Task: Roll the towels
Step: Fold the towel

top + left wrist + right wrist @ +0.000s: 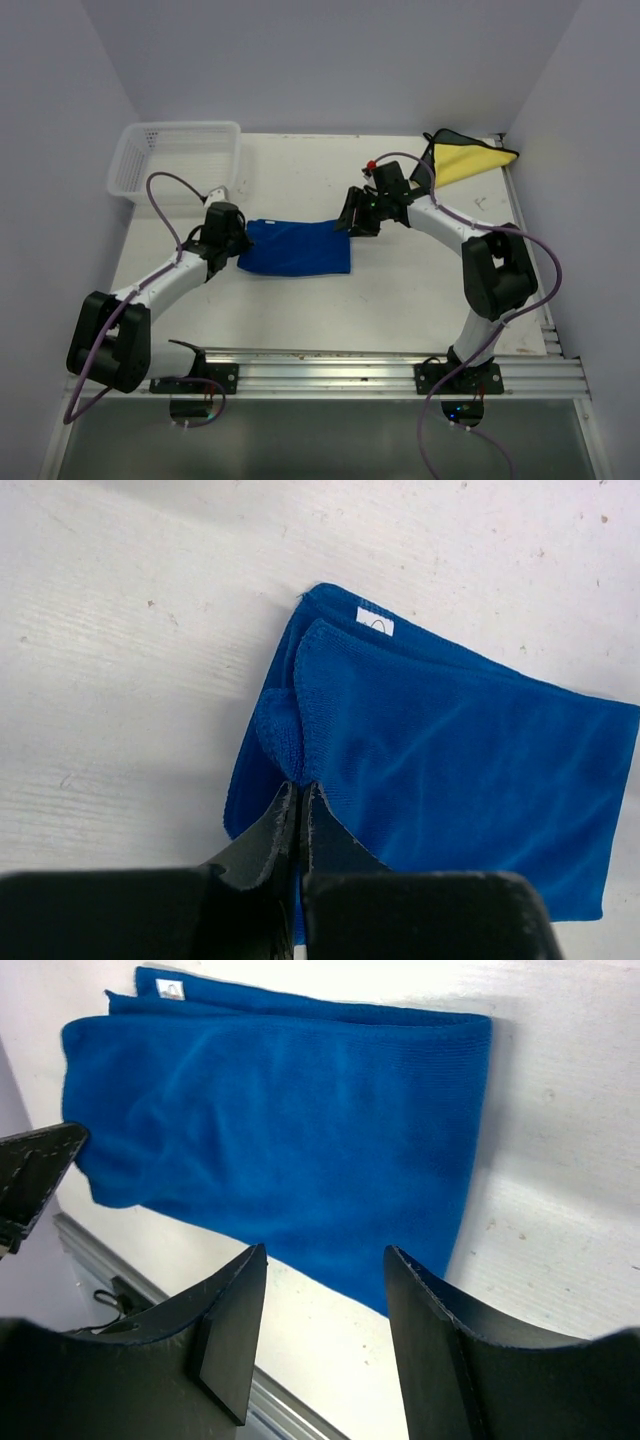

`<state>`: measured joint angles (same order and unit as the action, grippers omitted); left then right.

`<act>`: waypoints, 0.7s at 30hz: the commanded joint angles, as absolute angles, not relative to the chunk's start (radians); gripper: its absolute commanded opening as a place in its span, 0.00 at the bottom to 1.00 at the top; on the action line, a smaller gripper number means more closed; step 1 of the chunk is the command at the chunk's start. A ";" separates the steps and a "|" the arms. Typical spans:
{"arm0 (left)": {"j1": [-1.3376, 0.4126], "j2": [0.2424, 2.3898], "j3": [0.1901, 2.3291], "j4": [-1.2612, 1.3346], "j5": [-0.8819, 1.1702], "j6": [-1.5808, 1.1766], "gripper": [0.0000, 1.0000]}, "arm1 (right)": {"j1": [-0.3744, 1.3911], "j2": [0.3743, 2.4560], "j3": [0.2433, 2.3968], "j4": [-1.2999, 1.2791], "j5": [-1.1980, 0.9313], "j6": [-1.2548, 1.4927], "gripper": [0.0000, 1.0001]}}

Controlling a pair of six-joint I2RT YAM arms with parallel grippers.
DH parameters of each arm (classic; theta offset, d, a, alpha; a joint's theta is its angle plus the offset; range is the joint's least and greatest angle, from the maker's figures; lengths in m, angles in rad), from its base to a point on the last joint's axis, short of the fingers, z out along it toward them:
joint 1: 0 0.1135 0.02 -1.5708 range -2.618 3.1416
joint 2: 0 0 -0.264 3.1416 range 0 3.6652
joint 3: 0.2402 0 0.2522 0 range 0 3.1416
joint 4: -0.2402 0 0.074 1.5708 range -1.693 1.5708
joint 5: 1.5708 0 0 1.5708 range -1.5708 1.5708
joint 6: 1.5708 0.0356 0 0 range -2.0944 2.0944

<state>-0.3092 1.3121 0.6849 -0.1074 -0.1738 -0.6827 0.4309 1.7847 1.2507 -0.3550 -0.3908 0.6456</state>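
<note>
A white bench [300,320] is seen from above, with two robot arms mounted side by side at its near edge. A blue towel [298,248] lies flat near the middle of the bench, folded into a wide rectangle between the two arms. The left end effector [300,792] is closed. Its two dark fingers are pressed together, with their tips at the towel's left short edge, where the cloth is bunched into a small fold. Whether any cloth is pinched between them cannot be told. A small white label [375,622] shows at the towel's far left corner. The right end effector [325,1255] is open at the towel's right end, its fingers standing apart with nothing held between them. A yellow towel [470,160] with dark edging lies crumpled at the far right corner of the bench, well apart from the blue towel. A white mesh basket [175,130] stands at the far left corner.
</note>
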 commanded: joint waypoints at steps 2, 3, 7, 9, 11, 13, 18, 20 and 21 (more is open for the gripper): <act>-0.313 1.302 0.689 -0.110 -0.209 -0.661 0.00 | 0.426 1.783 1.272 -0.419 -0.310 0.606 0.55; -0.313 1.307 0.671 -0.104 -0.212 -0.664 0.02 | 0.426 1.778 1.266 -0.423 -0.292 0.600 0.54; -0.311 1.327 0.635 -0.081 -0.253 -0.670 0.30 | 0.426 1.781 1.213 -0.393 -0.281 0.588 0.52; -0.311 1.335 0.634 -0.077 -0.267 -0.669 0.35 | 0.428 1.786 1.186 -0.384 -0.273 0.586 0.52; -0.311 1.333 0.630 -0.072 -0.291 -0.670 0.34 | 0.428 1.792 1.163 -0.365 -0.290 0.584 0.52; -0.311 1.330 0.623 -0.058 -0.311 -0.670 0.33 | 0.428 1.793 1.151 -0.353 -0.310 0.580 0.52; -0.311 1.330 0.629 -0.019 -0.321 -0.667 0.36 | 0.454 1.755 1.083 -0.333 -0.305 0.587 0.52; -0.311 1.339 0.640 0.020 -0.322 -0.664 0.38 | 0.465 1.750 1.045 -0.310 -0.311 0.604 0.52; -0.310 1.356 0.646 0.038 -0.318 -0.658 0.38 | 0.465 1.750 1.031 -0.296 -0.322 0.626 0.52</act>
